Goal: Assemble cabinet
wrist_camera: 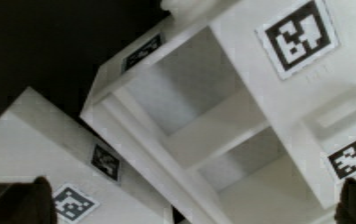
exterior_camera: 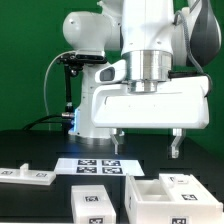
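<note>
Now: gripper [exterior_camera: 147, 143] jaws spread wide, nothing held, hovering above cabinet [exterior_camera: 160, 192]; cabinet long axis skewed to jaw line.

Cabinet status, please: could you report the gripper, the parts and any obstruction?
Gripper open, empty, hovering. Cabinet body below, loose panel beside it. No obstruction seen.

**Surroundings, non-task items only**

Black table [exterior_camera: 30, 150], matte, dark throughout. Marker board [exterior_camera: 97, 167] lies flat on it near the middle, white, several square tags face up. Far side: green backdrop [exterior_camera: 30, 50]. Thin black stand [exterior_camera: 68, 88] upright at the exterior view's left, before the backdrop. Dark cable [exterior_camera: 45, 122] runs low beside the stand.
</note>
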### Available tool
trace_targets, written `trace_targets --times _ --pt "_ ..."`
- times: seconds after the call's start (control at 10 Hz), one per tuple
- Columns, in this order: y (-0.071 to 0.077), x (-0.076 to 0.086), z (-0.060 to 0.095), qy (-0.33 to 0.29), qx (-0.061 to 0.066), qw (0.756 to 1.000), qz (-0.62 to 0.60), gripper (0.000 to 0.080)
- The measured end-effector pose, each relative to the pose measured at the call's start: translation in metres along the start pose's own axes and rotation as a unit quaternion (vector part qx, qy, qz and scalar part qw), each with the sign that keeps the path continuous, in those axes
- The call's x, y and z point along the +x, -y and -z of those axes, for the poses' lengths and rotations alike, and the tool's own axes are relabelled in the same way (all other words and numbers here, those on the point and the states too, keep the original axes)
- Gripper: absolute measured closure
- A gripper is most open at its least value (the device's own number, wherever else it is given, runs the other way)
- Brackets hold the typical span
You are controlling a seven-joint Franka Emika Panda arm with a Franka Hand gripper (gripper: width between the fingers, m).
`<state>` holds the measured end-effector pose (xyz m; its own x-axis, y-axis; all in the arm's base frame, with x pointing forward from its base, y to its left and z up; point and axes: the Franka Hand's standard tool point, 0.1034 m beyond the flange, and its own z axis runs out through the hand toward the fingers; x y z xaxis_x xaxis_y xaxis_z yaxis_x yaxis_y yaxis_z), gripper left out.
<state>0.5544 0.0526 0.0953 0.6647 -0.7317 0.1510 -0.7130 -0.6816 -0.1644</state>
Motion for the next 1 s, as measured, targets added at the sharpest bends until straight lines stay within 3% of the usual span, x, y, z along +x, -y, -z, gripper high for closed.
trace_targets --times 0.6,0.7,1.0 --pt "0.000 0.000 0.000 0.000 0.000 1.000 0.000 0.0002" --pt "-0.015 0.011 0.000 -0.009 0.000 0.988 0.157 0.0002" --pt "-0.092 0.041 -0.005 0.020 -0.016 0.979 0.203 0.0002"
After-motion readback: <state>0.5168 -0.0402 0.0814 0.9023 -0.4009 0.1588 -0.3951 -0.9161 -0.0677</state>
